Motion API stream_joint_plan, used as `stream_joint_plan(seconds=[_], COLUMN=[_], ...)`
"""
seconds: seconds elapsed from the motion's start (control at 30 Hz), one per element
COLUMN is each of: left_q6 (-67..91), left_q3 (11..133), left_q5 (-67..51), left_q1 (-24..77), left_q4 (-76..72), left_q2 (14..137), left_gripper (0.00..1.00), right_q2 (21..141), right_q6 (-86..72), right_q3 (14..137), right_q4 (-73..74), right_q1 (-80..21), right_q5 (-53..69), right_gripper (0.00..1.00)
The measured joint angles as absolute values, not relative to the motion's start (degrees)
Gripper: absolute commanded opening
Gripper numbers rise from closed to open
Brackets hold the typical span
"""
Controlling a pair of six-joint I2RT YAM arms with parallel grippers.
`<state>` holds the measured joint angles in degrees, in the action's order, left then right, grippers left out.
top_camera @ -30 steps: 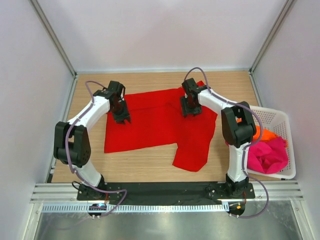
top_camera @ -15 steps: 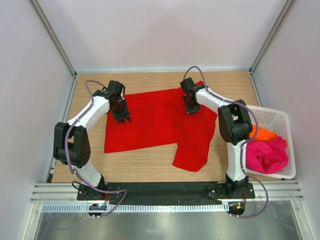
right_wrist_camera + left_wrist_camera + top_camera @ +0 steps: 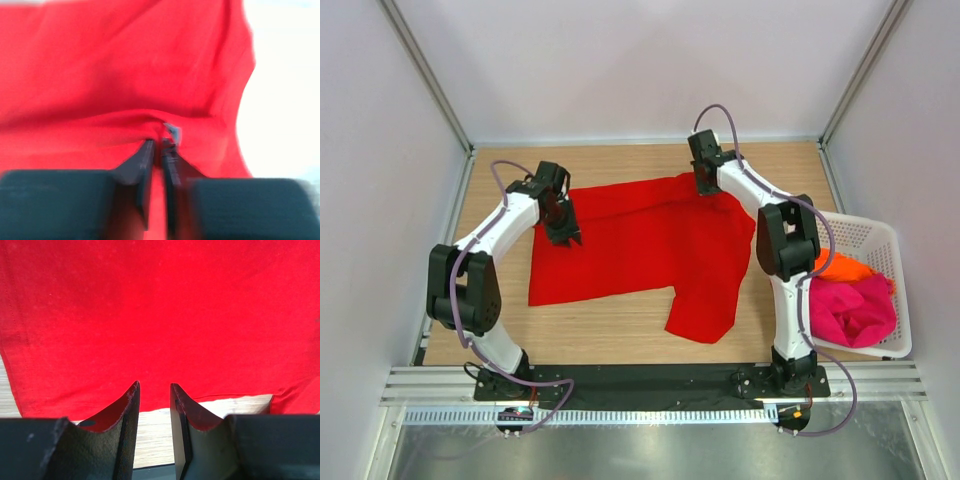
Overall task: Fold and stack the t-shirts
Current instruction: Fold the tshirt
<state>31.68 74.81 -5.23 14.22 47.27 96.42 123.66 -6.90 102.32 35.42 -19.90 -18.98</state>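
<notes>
1. While the red shirt [image 3: 640, 245] lies spread across the middle of the table [image 3: 600, 325], its upper side is folded over in a long strip. The body is mostly flat, and one flap reaches toward the lower centre of the frame.
2. Left gripper [image 3: 565, 236]: upper left of the top view, over the shirt's left part. In its wrist view the fingers are parted by a narrow gap with nothing between them. The tips are above the cloth, inside its edge, with bare wood showing beyond it. Released.
3. Right gripper [image 3: 703, 182]: upper centre-right of the top view, at the shirt's upper edge. Its wrist view is blurred, but the fingers are nearly together with a ridge of red cloth at their tips. A small label [image 3: 173, 132] lies just beside them. Judged clenched on the red shirt near the collar, though the blur leaves some doubt.
4. Pink shirt [image 3: 855, 310] and orange shirt [image 3: 850, 268]: both crumpled in the basket [image 3: 880, 235] at lower right, touching each other, neither folded.
5. Progress: early.
   - Done: one shirt is laid out on the table.
   - Left: fold the red shirt, fetch and fold the other two, then build the stack. No stack exists yet.
</notes>
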Motion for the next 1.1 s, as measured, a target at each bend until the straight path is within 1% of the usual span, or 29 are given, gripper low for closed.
stream_joint_plan(seconds=[0.03,0.1,0.13,0.2,0.27,0.33,0.5,0.53,0.6,0.67,0.73,0.83,0.87,0.97,1.0,1.1], left_q6=[31.5,31.4,31.3,31.2,31.0,31.0,30.9,30.9,30.9,30.9,30.8,30.8,30.8,30.8,30.8,30.8], left_q3=[74.7,74.2,74.0,73.8,73.7,73.7,73.7,73.7,73.7,73.7,73.7,73.7,73.7,73.7,73.7,73.7], left_q5=[-5.3,-5.6,-5.7,-5.7,-5.7,-5.7,-5.7,-5.9,-6.2,-6.2,-6.3,-6.6,-6.7,-7.0,-7.2,-7.2], left_q1=[14.2,14.2,14.2,14.2,14.2,14.2,14.0,13.9,13.8,13.8,13.8,13.8,13.8,13.7,13.7,13.7], left_q4=[47.2,47.0,47.0,47.0,46.9,46.9,47.0,46.9,47.0,46.9,47.0,46.9,46.9,46.9,46.9,46.9], left_q2=[96.4,96.4,96.4,96.4,96.4,96.4,96.4,96.4,96.4,96.4,96.4,96.4,96.4,96.5,96.5,96.5], left_gripper=[0.31,0.31,0.31,0.31,0.31,0.31,0.31,0.31,0.31,0.31,0.31,0.31,0.31,0.31,0.31,0.31], right_q2=[125.0,128.7,130.3,133.3,133.5,131.8,124.5,124.0,123.8,123.8,123.8,123.6,123.5,122.0,121.7,121.8], right_q6=[-6.6,-6.3,-6.3,-7.1,-8.7,-11.3,-17.2,-18.3,-20.3,-21.6,-22.0,-23.3,-23.9,-25.2,-25.4,-25.7], right_q3=[104.1,109.1,111.7,117.4,118.9,118.1,108.8,107.9,106.4,104.5,103.9,104.0,103.6,99.2,98.0,96.9], right_q4=[35.0,35.5,36.5,39.1,41.5,42.9,42.8,42.6,41.7,40.5,40.5,40.3,39.8,36.6,36.5,36.3], right_q1=[-19.4,-18.3,-18.0,-17.5,-17.0,-17.0,-17.2,-17.2,-17.1,-16.5,-15.7,-14.8,-14.5,-14.3,-14.3,-14.5], right_q5=[-19.6,-20.1,-20.2,-20.4,-19.7,-18.3,-13.5,-12.6,-11.2,-10.3,-9.6,-8.2,-7.6,-6.2,-5.7,-4.6], right_gripper=[0.32,0.35,0.4,0.42,0.42,0.4,0.42,0.47,0.54,0.56,0.53,0.43,0.37,0.24,0.23,0.23])
